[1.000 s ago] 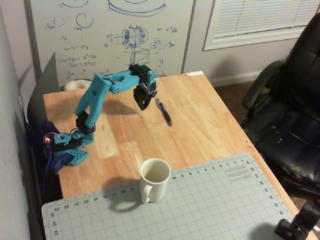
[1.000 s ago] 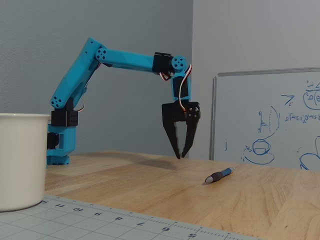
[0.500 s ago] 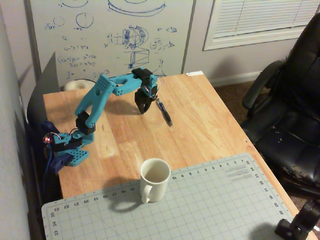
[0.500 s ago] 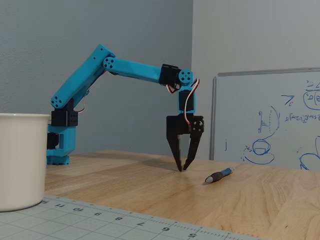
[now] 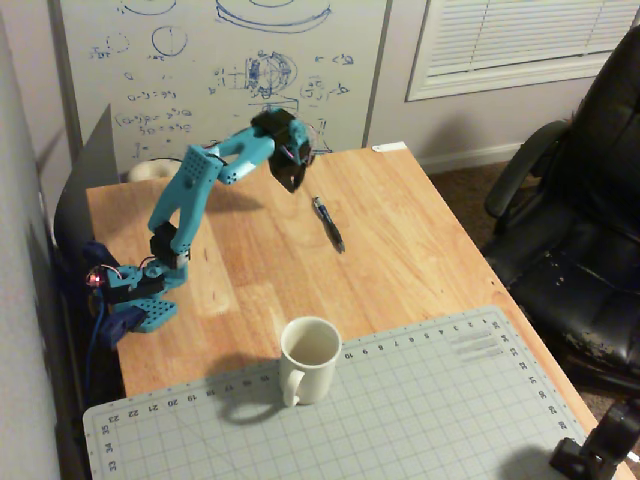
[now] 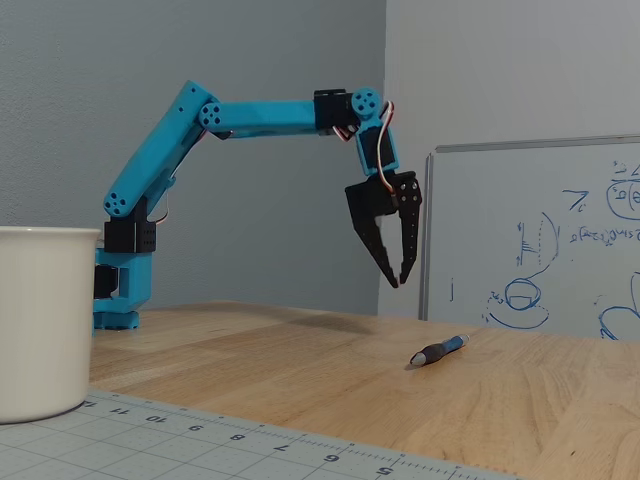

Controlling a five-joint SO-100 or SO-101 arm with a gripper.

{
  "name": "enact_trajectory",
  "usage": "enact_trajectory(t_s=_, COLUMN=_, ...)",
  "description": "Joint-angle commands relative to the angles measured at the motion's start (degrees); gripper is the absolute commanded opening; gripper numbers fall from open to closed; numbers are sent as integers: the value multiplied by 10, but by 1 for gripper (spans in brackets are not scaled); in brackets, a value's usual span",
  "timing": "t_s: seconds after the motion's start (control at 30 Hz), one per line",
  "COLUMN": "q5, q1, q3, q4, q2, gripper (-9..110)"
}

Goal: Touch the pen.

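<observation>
A whiteboard (image 5: 220,70) with blue drawings stands behind the wooden surface (image 5: 420,250), and a black chair (image 5: 580,230) sits at the right of the high fixed view. In this view the pen (image 5: 328,224) lies flat near the middle of the surface. The blue arm (image 5: 205,180) reaches from the left, and its black pincer (image 5: 293,180) hangs up and left of the pen, apart from it. A white mug (image 5: 309,359) stands low in the frame by a gray cutting mat (image 5: 420,410).

In the low fixed view the pen (image 6: 439,350) lies right of the middle. The pincer (image 6: 398,277) floats high above the surface, a bit open and holding nothing. The mug (image 6: 40,320) fills the left edge. The pen is not touched yet. I think the pincer must come down and go right.
</observation>
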Motion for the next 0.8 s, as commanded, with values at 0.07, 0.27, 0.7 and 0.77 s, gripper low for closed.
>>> enact_trajectory(t_s=0.07, q5=8, q1=-43, q3=-98, q4=-40, q2=48, gripper=1)
enact_trajectory(t_s=0.27, q5=8, q1=-71, q3=-139, q4=-49, q2=-37, gripper=1)
enact_trajectory(t_s=0.7, q5=7, q1=-79, q3=-156, q4=-93, q2=-164, gripper=1)
enact_trajectory(t_s=0.77, q5=7, q1=-78, q3=-169, q4=-114, q2=-178, gripper=1)
